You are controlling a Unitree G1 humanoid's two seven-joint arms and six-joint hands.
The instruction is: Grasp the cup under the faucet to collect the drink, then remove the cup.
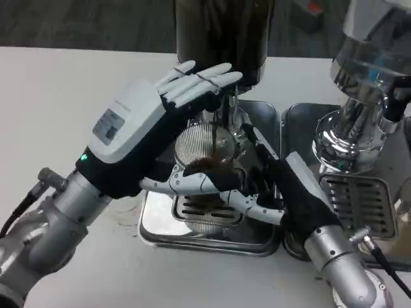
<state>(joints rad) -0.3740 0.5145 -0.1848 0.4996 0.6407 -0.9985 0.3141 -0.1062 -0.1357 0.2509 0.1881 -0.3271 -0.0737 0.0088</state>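
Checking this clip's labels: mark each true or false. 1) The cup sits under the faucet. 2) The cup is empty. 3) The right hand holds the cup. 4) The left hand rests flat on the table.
1) True: the cup stands on the tray below the faucet.
2) False: dark drink shows in its bottom.
3) True: the right hand grips its lower part.
4) False: the left hand is raised at the faucet.

White table [58, 90], dark patterned floor [83, 22] beyond
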